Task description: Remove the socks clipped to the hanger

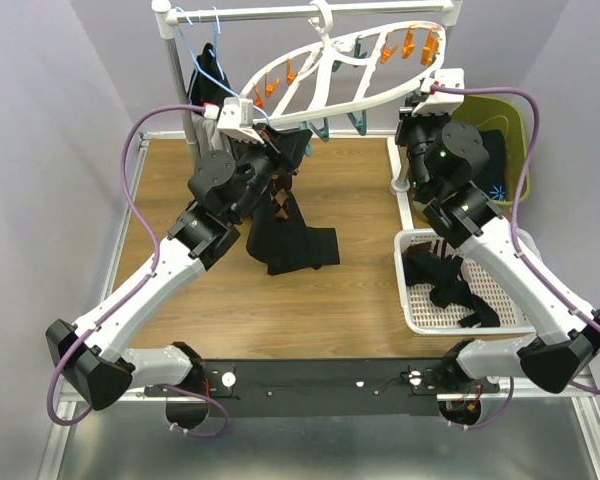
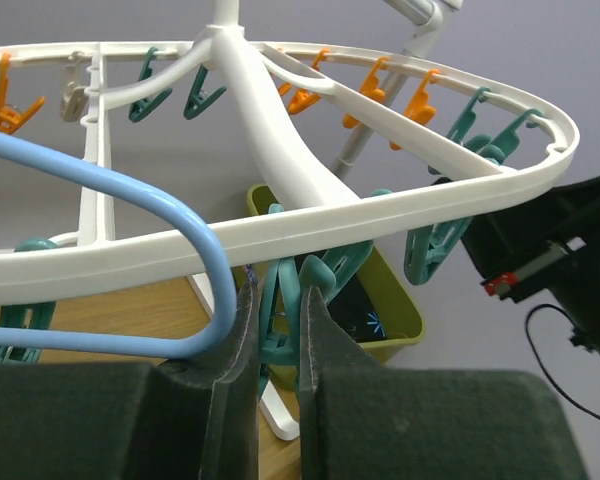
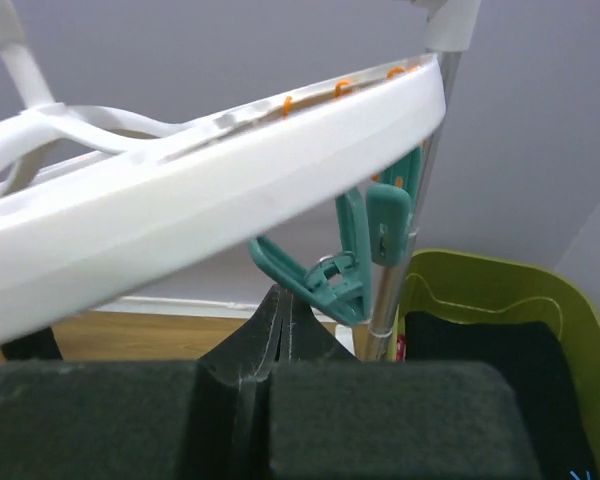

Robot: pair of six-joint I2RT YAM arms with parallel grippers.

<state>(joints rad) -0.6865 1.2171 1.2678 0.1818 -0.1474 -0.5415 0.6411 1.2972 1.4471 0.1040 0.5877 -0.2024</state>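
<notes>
The white oval hanger (image 1: 325,85) hangs tilted from the rail, with orange and teal clips. It also shows in the left wrist view (image 2: 280,230) and in the right wrist view (image 3: 180,200). Dark socks (image 1: 285,235), one diamond-patterned, lie on the table below its near left edge. My left gripper (image 1: 248,117) is at that edge, and in its wrist view the left gripper (image 2: 278,295) is shut on a teal clip (image 2: 280,320). My right gripper (image 1: 432,92) is at the hanger's right end. In its wrist view the right gripper (image 3: 283,300) is shut and empty, just below a teal clip (image 3: 325,280).
A white basket (image 1: 412,300) at the right holds several dark socks (image 1: 450,285). A green bin (image 1: 515,120) with dark cloth stands behind it. A thin blue hanger (image 2: 130,200) hangs beside my left fingers. A black garment (image 1: 212,65) hangs on the rail at back left.
</notes>
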